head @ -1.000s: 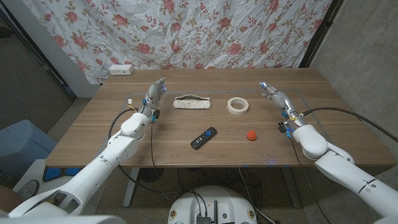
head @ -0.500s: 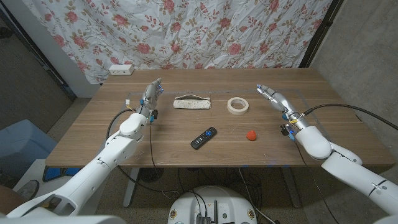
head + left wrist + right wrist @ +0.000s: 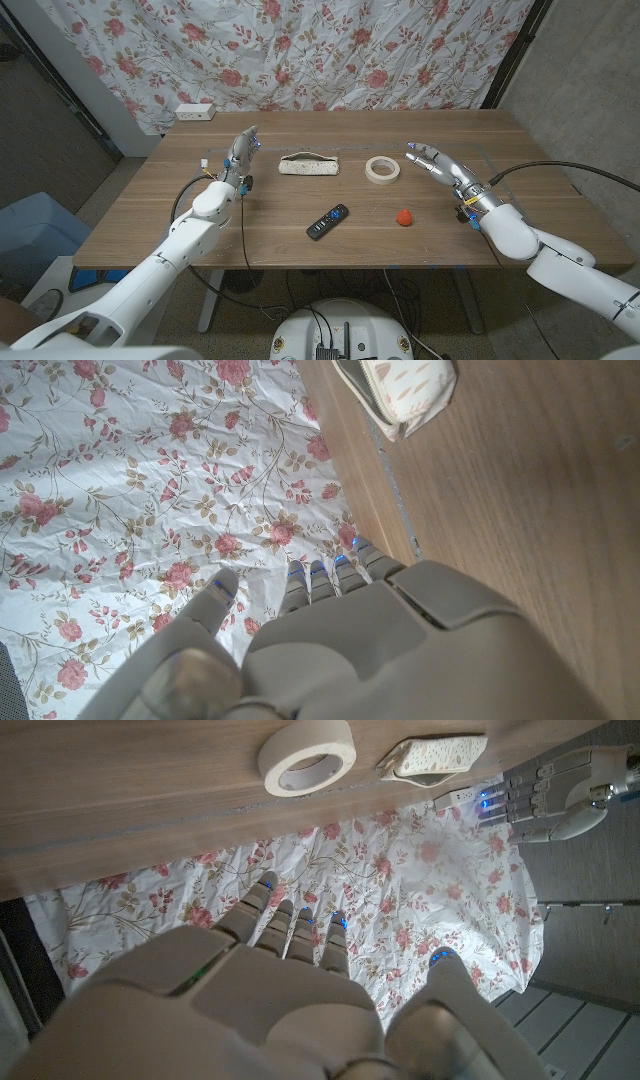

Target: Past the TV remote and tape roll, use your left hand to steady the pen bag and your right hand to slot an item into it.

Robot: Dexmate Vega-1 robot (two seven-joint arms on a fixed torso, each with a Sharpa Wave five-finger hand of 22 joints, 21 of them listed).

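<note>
We record a wooden table (image 3: pixel 200 225) carrying these items.

Pen bag (image 3: pixel 309 165): cream with a small printed pattern, lying lengthwise toward the table's far edge, a little left of the middle. In the left wrist view we see one end of it with a dark zip edge.

Tape roll (image 3: pixel 382 169): a pale ring lying flat, just right of the pen bag and apart from it.

TV remote (image 3: pixel 327 221): black, lying at a slant near the middle of the table, closer to the near edge than the bag and the roll.

Small red item (image 3: pixel 403 217): on the table right of the remote, between it and the right arm.

White power strip (image 3: pixel 195 111): at the table's far left corner.

Left hand (image 3: pixel 242 151): empty, with its fingers straight and close together, reaching toward the far edge; it stands left of the pen bag and apart from it.

Right hand (image 3: pixel 432 162): empty, with its fingers spread and extended, near the tape roll on that roll's right side; we see a gap between the two. It is clear of the red item.

Backdrop: a flowered cloth (image 3: pixel 300 50) hangs beyond the table's far edge.
</note>
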